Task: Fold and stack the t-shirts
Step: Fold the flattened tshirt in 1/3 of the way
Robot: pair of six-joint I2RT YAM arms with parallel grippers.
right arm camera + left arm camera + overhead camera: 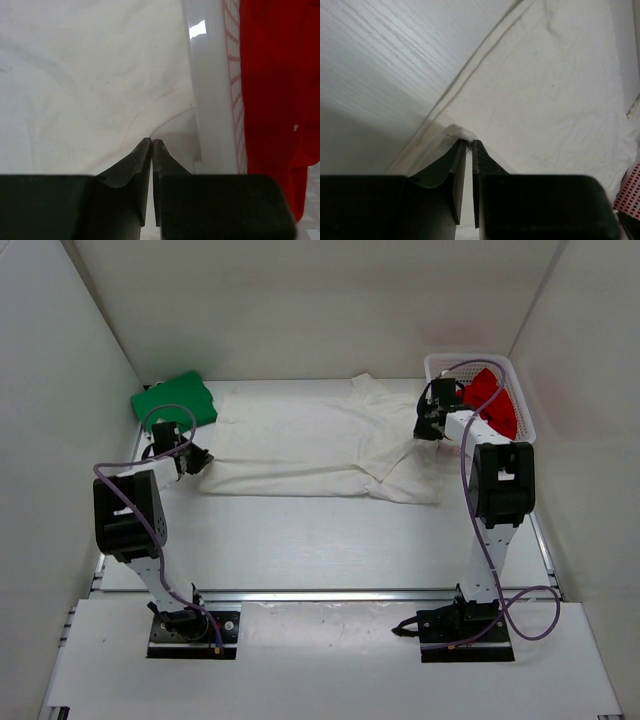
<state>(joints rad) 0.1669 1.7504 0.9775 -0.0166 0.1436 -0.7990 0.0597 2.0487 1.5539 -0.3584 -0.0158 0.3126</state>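
Spread out on the table (320, 540), wrinkled: white shirt (300, 445). Off its far left corner, folded into a small block: green shirt (175, 400). Just past its right end, lying in a white basket (527, 415): red shirt (490, 400). At its left edge, left gripper (469, 142), fingers a sliver apart with a raised peak of white cloth at the tips; impossible to tell whether gripped. Over its right end, beside the basket wall, right gripper (152, 141), fingers slightly apart.
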